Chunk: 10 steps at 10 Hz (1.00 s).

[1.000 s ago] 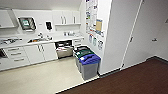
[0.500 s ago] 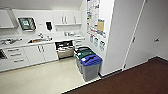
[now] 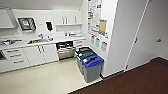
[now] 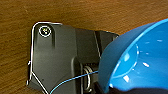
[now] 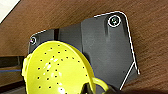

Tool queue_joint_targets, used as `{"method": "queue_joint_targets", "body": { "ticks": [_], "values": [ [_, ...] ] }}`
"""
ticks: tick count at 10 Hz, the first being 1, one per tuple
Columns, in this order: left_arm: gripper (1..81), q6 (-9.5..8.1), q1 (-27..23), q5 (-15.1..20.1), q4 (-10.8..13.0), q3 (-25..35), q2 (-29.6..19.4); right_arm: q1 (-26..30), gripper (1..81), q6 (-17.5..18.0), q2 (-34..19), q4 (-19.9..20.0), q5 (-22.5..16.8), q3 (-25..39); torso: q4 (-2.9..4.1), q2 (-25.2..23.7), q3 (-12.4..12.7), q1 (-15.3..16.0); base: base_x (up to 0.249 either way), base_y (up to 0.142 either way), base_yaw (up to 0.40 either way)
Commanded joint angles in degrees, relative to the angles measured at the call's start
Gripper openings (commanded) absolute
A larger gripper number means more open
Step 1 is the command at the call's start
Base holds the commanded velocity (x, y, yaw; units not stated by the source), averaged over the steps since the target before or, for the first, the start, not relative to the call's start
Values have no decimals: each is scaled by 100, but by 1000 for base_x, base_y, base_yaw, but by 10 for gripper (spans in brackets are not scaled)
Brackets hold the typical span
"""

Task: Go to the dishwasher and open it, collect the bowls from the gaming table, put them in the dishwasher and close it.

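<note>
Bowls come first: one blue bowl (image 4: 135,60) rides at the left wrist and one yellow-green bowl (image 5: 56,67), pierced with small holes, at the right wrist, two in all. Each seems carried by its arm, but whether either claw is clenched on a rim I cannot tell. The dishwasher (image 3: 65,50) sits just left of centre under the white counter (image 3: 62,39), its door already open on a dark inside. Just right of it three bins (image 3: 91,65) stand in a row against the wall. To do this stretch well, I judge the robot should approach from the pale floor (image 3: 50,77), skirt the bins and keep both bowls level.
</note>
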Motion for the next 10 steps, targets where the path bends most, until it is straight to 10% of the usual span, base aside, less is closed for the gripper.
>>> {"method": "queue_joint_targets", "body": {
  "ticks": [1,10],
  "values": [
    [10,10,-244,93,-5,60,-157,231,10,-21,-70,-73,-198,9,0,0,0,0,84,0,0],
    [10,2,-235,93,-5,69,-156,222,10,-21,-87,-73,-190,9,0,0,0,-1,86,0,0]
  ]
}}
